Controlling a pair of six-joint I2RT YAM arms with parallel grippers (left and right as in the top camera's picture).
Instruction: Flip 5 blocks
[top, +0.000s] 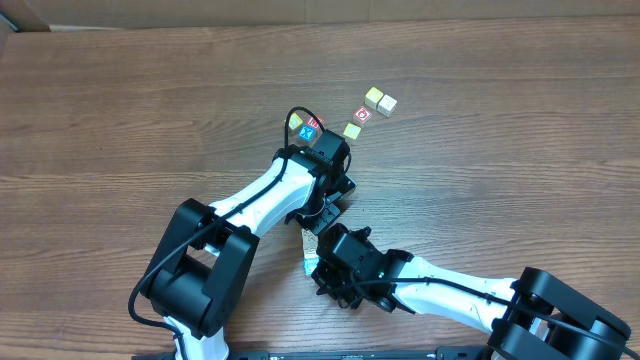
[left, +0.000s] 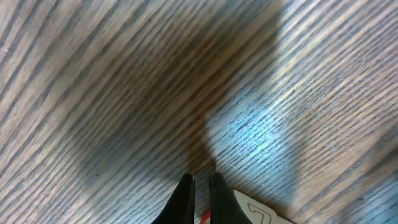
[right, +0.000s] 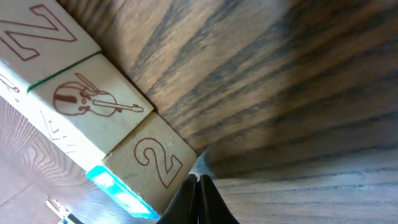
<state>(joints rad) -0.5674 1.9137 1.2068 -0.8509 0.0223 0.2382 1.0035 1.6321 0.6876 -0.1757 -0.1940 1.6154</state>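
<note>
flip 5 blocks, status check. overhead: blocks (top: 362, 115) lie loose on the table (top: 120, 120) beyond the arms: a cream pair (top: 380, 100) touching each other, a red-faced one just beside them, a yellow-green one (top: 352, 130) near that, and a blue-faced one (top: 308, 133) partly hidden by the left arm. right wrist view: right gripper (right: 198, 183) clenched, tips pressed together, nothing between them. the tips sit at the lower corner of the "2" block (right: 155, 163); touching or just short, cannot tell. that block ends a tight row with the violin block (right: 93, 99) and the z block (right: 37, 34), and a teal side face shows low on the row. left wrist view: left gripper (left: 200, 180) also clenched and empty, tips low over bare wood, with the corner of a "7" block (left: 261, 214) just beside one finger. judgement: no block is lifted or caught mid-tip, and nothing in the pictures marks a face as already turned, so the count of flips done cannot be read. the step in hand looks like the right tips working the edge of the "2" block to roll it over. more than five blocks are in sight, so there is enough stock. whatever remains, each flip needs a closed-tip nudge at an edge, and the cubes are wider than the fingertips.
</note>
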